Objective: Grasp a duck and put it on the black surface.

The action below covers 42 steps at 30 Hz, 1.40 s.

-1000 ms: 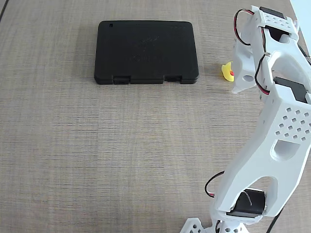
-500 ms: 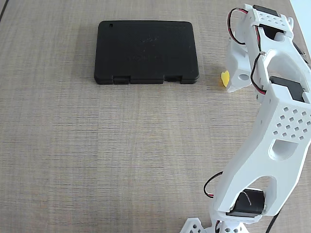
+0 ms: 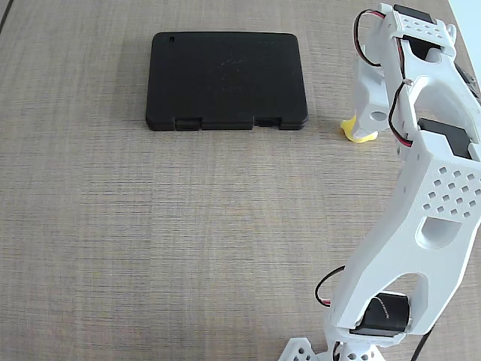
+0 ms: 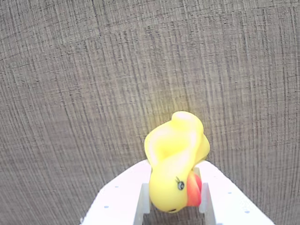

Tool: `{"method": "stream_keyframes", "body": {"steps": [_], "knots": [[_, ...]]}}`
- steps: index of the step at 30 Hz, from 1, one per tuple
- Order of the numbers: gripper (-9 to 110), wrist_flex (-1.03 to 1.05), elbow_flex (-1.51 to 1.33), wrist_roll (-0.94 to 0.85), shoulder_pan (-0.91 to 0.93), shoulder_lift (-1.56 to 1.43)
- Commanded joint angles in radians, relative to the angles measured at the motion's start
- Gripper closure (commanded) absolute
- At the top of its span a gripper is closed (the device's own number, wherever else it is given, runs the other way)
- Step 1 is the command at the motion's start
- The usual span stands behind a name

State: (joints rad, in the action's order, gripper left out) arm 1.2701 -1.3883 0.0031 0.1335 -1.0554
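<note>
The tiny yellow duck with an orange-red beak sits squeezed between the two white fingers of my gripper in the wrist view, head toward the camera. In the fixed view only a bit of the duck shows below the white gripper, at or just above the table, right of the black slab. The black surface lies flat at the top centre of the fixed view, its notched long edge toward the camera, a short gap left of the duck. It is out of the wrist view.
The white arm rises from its base at the bottom right of the fixed view and reaches up the right side. The wood-grain table spreads left and below the slab. The table's right edge shows at the top right corner.
</note>
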Motion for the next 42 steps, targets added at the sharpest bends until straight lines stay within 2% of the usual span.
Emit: {"method": "stream_keyframes", "body": {"steps": [1, 8, 14, 19, 23, 34, 42], "knots": [[100, 0.064, 0.037, -0.003, 0.0, -0.175], [97, 0.287, 0.284, 0.009, -0.11, -0.304], [97, 0.382, 0.545, 0.009, -0.287, -0.163], [97, 0.374, 0.649, 0.015, -0.396, 0.055], [97, 0.348, 0.696, 0.091, -0.419, 0.183], [96, 0.253, 0.732, 0.135, -0.42, 0.242], [78, 0.247, 0.719, 0.147, -0.423, 0.242]]}}
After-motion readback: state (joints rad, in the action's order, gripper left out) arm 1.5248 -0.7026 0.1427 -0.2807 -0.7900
